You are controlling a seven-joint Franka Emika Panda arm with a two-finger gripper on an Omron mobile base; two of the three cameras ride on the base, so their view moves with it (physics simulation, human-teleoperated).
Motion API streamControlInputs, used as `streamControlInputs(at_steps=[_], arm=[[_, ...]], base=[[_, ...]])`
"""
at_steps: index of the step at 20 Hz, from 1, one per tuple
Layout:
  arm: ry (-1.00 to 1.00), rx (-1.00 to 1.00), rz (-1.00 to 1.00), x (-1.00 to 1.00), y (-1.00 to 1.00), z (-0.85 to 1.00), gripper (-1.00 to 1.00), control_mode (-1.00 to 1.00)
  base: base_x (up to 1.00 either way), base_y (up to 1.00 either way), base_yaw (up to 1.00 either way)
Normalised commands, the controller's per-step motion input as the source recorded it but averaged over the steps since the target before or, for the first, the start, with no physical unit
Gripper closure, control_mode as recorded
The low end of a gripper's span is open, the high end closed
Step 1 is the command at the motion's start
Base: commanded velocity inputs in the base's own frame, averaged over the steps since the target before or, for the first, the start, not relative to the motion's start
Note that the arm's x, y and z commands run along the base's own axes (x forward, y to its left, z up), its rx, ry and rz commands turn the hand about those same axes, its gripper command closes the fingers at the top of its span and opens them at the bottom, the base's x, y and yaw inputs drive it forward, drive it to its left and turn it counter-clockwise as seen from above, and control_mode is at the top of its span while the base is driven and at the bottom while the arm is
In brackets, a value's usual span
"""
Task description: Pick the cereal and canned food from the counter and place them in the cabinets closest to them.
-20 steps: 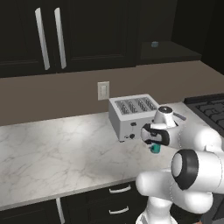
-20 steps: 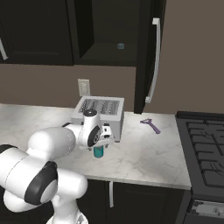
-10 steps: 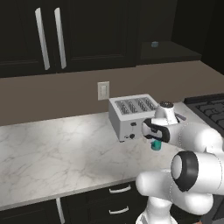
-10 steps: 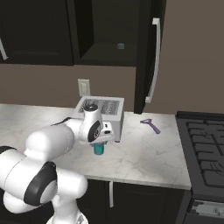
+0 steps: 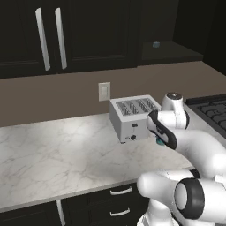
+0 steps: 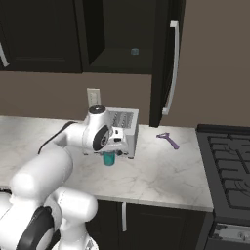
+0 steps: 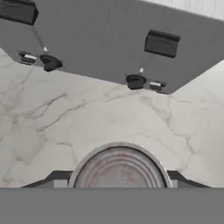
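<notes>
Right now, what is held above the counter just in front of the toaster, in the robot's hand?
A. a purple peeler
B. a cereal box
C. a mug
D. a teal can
D: the teal can is held above the marble counter before the toaster, in the hand.

Silver toaster (image 5: 132,118) upright near the wall, four slots on top, dark knobs and levers on its front face; pale wall outlet (image 5: 104,91) above and behind it; purple utensil (image 6: 168,140) lying flat, between toaster and black stove top (image 6: 229,171).
</notes>
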Motion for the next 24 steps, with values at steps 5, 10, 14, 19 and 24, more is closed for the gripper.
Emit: streamControlInputs(at_steps=[5, 10, 14, 19, 24], arm=[[0.00, 0.04, -0.05, -0.29, -0.12, 0.76, 1.00, -1.00], [0.00, 0.03, -0.01, -0.52, -0.14, 0.69, 1.00, -1.00], [0.00, 0.01, 0.00, -0.75, -0.06, 0.51, 1.00, -1.00], [-0.04, 0.00, 0.00, -0.92, 0.00, 0.35, 1.00, -1.00], [-0.21, 0.00, 0.00, -0.46, 0.02, 0.63, 1.00, -1.00]], base=[[0.00, 0.00, 0.00], [0.00, 0.00, 0.00], [0.00, 0.00, 0.00], [0.00, 0.00, 0.00], [0.00, 0.00, 0.00]])
